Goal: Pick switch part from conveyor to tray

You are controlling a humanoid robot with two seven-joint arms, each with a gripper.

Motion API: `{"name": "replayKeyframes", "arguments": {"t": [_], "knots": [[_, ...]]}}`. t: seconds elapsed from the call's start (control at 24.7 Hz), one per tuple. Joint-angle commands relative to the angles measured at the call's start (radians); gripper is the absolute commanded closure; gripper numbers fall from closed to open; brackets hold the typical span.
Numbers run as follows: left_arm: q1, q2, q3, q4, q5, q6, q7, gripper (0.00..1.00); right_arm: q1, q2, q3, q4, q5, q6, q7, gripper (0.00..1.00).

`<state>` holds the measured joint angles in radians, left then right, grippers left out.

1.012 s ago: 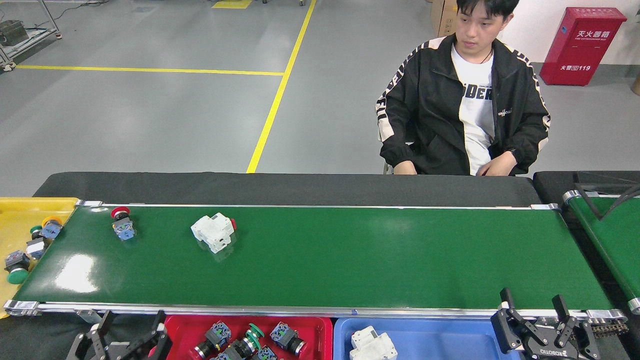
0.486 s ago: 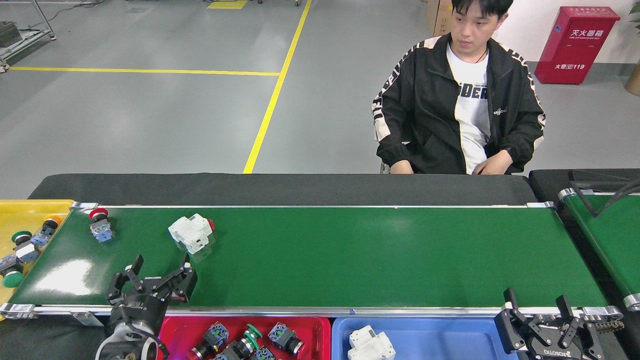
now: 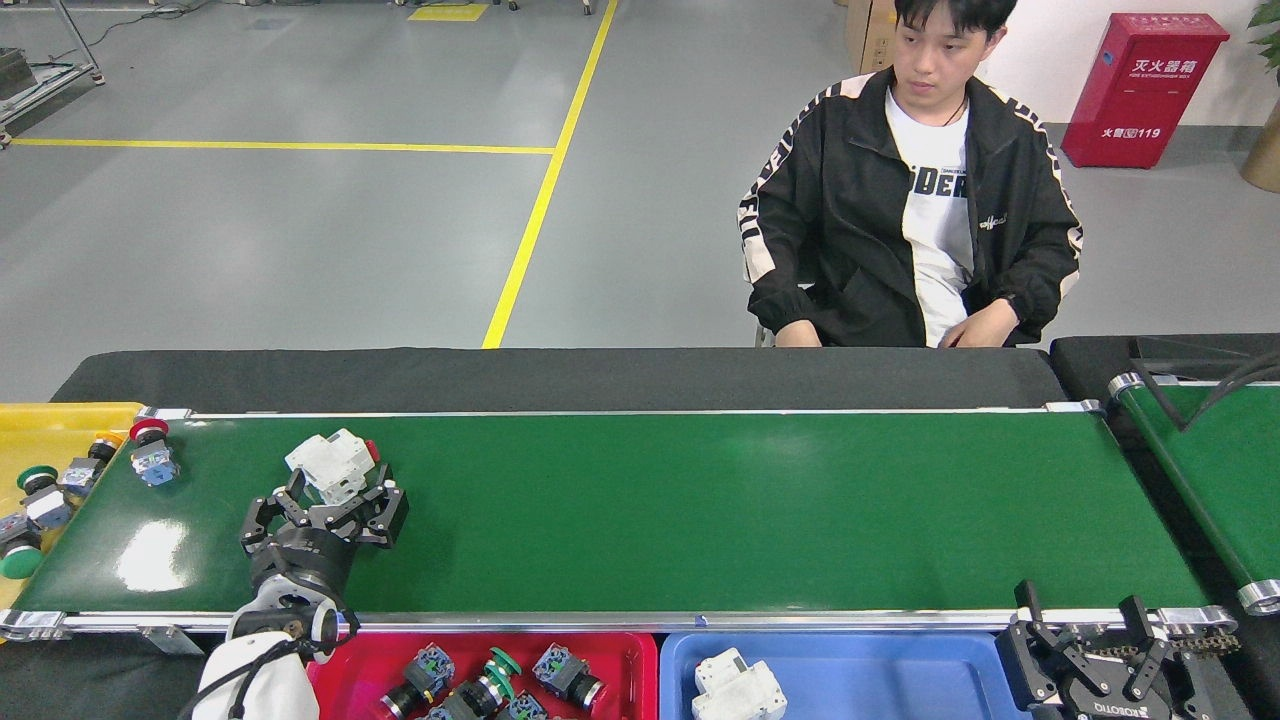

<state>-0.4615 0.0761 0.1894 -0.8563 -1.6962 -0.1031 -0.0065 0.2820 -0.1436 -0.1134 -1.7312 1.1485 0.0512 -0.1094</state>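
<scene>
Where the glossy green conveyor (image 3: 650,510) runs flat, left claw (image 3: 335,497) spread, straddling blocky white switch part (image 3: 330,466), right claw (image 3: 1095,655) released.

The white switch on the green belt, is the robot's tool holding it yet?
Not yet. The left tool is open right beside the white switch part, its fingers not closed on it. The right tool holds nothing.

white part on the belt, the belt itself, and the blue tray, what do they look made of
White switch part: looks like matte moulded plastic, blocky with sharp-edged recesses and a small red tab. Conveyor: glossy dark-green belt, probably PVC or rubber-like sheet, since it mirrors ceiling light; its frame edge looks like bare silver metal. Blue tray: likely smooth, slightly shiny plastic, uniform colour.
</scene>
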Motion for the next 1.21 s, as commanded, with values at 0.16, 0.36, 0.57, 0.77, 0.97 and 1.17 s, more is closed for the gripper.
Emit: {"name": "replayKeyframes", "arguments": {"t": [0.16, 0.36, 0.57, 0.77, 0.97, 1.17], "knots": [[-0.085, 0.076, -0.03, 0.151, 0.021, -0.02, 0.059, 0.68, -0.006, -0.005, 0.0, -0.008, 0.0, -0.004, -0.009, 0.01], [-0.075, 0.082, -0.038, 0.148, 0.081, -0.061, 0.111, 0.94, -0.006, -0.005, 0.001, -0.008, 0.0, -0.004, -0.009, 0.01], [0.024, 0.071, -0.038, -0.004, 0.121, -0.092, 0.126, 0.95, -0.006, -0.005, 0.001, -0.008, 0.0, -0.004, -0.009, 0.01], [0.277, 0.065, -0.038, -0.405, 0.152, -0.179, 0.092, 0.94, -0.003, -0.004, 0.0, -0.008, 0.0, -0.004, -0.009, 0.01], [0.581, 0.044, -0.077, -0.77, 0.175, -0.319, 0.066, 0.93, -0.003, -0.005, -0.009, -0.008, 0.0, -0.002, -0.009, 0.01], [0.687, 0.047, -0.272, -0.917, 0.156, -0.465, 0.066, 0.89, -0.004, -0.007, -0.028, -0.01, 0.0, -0.004, -0.009, 0.01]]}}
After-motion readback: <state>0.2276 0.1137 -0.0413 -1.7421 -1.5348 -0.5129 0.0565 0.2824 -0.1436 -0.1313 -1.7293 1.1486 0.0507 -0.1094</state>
